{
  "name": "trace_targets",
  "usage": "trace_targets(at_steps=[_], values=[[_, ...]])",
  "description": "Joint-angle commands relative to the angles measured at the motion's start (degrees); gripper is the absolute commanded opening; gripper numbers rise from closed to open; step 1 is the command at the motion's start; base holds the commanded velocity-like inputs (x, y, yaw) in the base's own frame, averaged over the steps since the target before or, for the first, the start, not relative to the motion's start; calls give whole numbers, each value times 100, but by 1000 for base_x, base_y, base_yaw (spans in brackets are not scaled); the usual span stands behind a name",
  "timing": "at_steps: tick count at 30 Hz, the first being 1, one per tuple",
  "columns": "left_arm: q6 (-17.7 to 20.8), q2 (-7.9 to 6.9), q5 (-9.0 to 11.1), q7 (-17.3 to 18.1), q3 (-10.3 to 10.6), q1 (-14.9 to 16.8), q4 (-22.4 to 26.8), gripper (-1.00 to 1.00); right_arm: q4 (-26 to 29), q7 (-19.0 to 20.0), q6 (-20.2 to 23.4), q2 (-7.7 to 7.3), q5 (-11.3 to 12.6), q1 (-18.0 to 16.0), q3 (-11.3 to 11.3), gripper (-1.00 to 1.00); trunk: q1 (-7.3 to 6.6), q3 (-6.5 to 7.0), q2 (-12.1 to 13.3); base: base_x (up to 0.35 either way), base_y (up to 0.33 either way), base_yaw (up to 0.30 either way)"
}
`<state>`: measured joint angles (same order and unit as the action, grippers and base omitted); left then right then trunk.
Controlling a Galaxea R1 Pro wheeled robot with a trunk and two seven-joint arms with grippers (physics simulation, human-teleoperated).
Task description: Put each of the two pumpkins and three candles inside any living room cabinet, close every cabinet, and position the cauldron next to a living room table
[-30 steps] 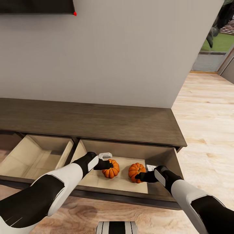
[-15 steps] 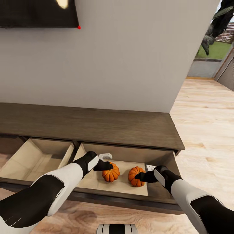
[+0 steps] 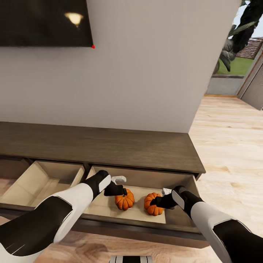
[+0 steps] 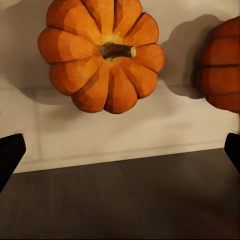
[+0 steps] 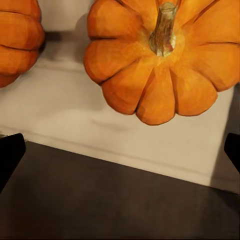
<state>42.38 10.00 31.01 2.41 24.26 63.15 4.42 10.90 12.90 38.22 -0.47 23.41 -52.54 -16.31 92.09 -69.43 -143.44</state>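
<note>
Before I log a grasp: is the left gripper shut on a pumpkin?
No, the left gripper is open, fingertips wide apart, with the pumpkin lying free beyond them.

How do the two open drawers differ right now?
The right drawer holds both pumpkins, one under the left gripper and one by the right gripper; the left drawer shows only bare beige floor where it can be seen. Both arms reach over the right drawer; the left arm covers part of the left drawer's front. Shared: both are pulled out of the same dark cabinet, with pale beige insides.
</note>
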Motion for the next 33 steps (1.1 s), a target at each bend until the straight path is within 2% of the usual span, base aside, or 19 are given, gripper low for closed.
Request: trace_targets(at_steps=[1, 8, 16, 33], values=[[90, 0, 14, 24, 46, 5, -16, 100, 8, 20, 91, -3, 21, -2, -40, 100, -3, 18, 0, 0, 0, 0], [169, 0, 26, 29, 19, 5, -211, 100, 16, 30, 605, 73, 35, -2, -39, 100, -21, 173, 9, 0, 0, 0], [44, 0, 35, 39, 17, 5, -316, 100, 19, 30, 717, 67, 41, -1, -37, 100, -42, 351, 20, 0, 0, 0], [1, 0, 19, 40, 22, 5, -326, 100, 1, 11, 694, 82, 25, -2, -72, 100, -415, 656, 702, 0, 0, 0]])
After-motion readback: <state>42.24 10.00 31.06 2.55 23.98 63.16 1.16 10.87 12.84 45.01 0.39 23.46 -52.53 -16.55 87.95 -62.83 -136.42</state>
